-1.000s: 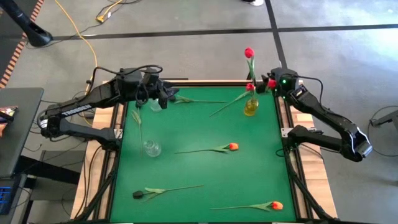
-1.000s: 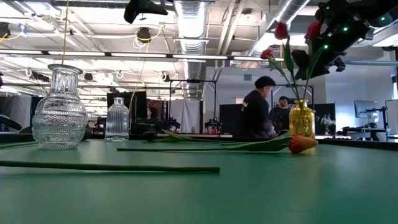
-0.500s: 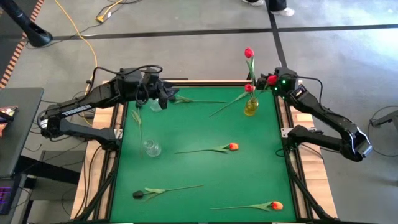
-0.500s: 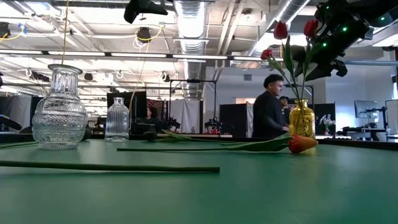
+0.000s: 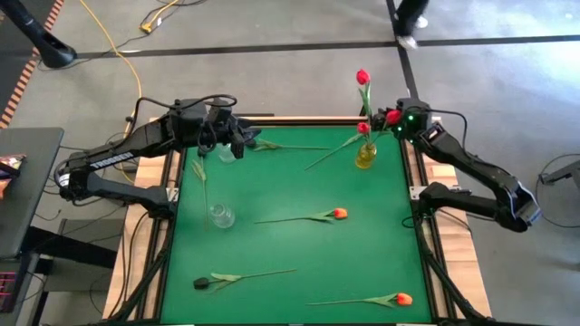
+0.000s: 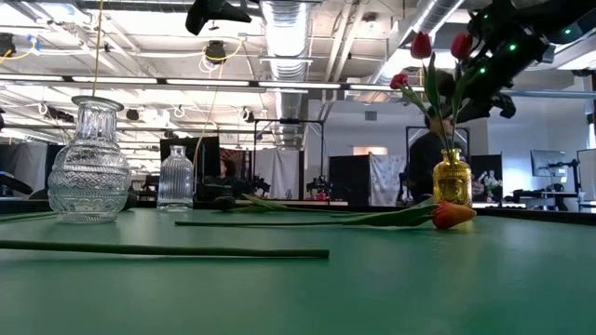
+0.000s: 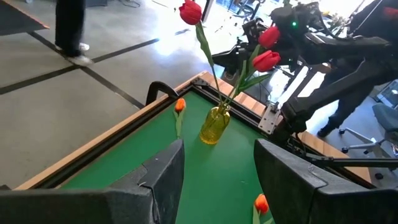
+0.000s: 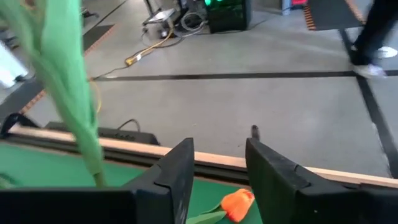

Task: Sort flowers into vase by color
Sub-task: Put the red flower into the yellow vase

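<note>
A yellow vase (image 5: 365, 156) stands at the table's far right and holds three red tulips (image 7: 267, 60). My right gripper (image 8: 217, 174) hovers open just right of their heads (image 5: 393, 116). A green stem (image 8: 74, 93) passes outside one of its fingers, with nothing between them. An orange tulip (image 7: 180, 106) lies beside the vase. My left gripper (image 7: 217, 180) is open above the far left, over a small clear vase (image 6: 175, 179). A larger clear vase (image 5: 220, 215) stands left of centre. More tulips lie flat: orange (image 5: 340, 214), orange (image 5: 403, 299), dark (image 5: 201, 283).
Two more tulips lie near the left arm, one along the far edge (image 5: 272, 145) and one by the left edge (image 5: 199, 172). A wooden rim (image 5: 299, 118) borders the green table. A person walks on the floor beyond the far edge (image 5: 412, 14).
My right gripper has eased a little toward the yellow vase, and the red tulip head nearest it has swung slightly toward the other two. A person has walked past behind the table.
</note>
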Available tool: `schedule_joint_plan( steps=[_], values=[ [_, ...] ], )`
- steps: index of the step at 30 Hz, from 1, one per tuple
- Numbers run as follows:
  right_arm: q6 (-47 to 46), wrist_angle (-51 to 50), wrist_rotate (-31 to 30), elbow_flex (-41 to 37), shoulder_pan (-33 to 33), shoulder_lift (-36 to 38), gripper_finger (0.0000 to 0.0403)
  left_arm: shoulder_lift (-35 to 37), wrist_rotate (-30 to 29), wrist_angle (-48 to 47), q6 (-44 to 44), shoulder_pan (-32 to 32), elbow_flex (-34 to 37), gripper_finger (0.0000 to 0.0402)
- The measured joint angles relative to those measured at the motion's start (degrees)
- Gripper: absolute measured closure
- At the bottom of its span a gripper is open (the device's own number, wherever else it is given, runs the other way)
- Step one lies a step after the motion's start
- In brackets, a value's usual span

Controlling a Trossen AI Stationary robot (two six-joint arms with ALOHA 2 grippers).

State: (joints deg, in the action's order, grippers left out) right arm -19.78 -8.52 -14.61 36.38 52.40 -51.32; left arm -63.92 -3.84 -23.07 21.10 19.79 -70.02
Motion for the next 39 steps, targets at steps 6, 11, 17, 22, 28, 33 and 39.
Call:
schedule_joint_plan(
  steps=[6,11,17,22,28,33,39],
  values=[
    [-0.17,0.63,0.53,0.00,-0.30,-2.14,0.0165,0.02,0.00,0.00,0.02,0.02,0.02,0.0221],
    [0.14,0.78,0.66,-0.01,-0.20,-2.84,0.0106,0.02,0.11,-0.44,0.42,0.02,0.04,0.0221],
    [-1.78,0.36,-2.26,-0.02,-0.20,-2.74,0.0083,0.04,0.13,-0.44,0.46,0.00,0.04,0.0221],
    [-4.71,0.43,-7.74,-0.02,-0.20,-2.76,0.0090,0.04,0.13,-0.44,0.60,0.02,0.04,0.0221],
    [-8.36,1.74,-9.25,0.21,-0.38,-3.45,0.0093,0.04,0.17,-0.48,0.63,0.01,0.04,0.0221],
    [-12.31,1.72,-9.23,0.24,-1.31,-3.42,0.0092,0.04,0.20,-0.59,0.43,0.02,0.04,0.0221],
    [-23.94,2.15,-5.46,0.29,-2.56,-3.38,0.0092,0.04,0.24,-0.57,-0.51,0.02,0.04,0.0221]
  ],
)
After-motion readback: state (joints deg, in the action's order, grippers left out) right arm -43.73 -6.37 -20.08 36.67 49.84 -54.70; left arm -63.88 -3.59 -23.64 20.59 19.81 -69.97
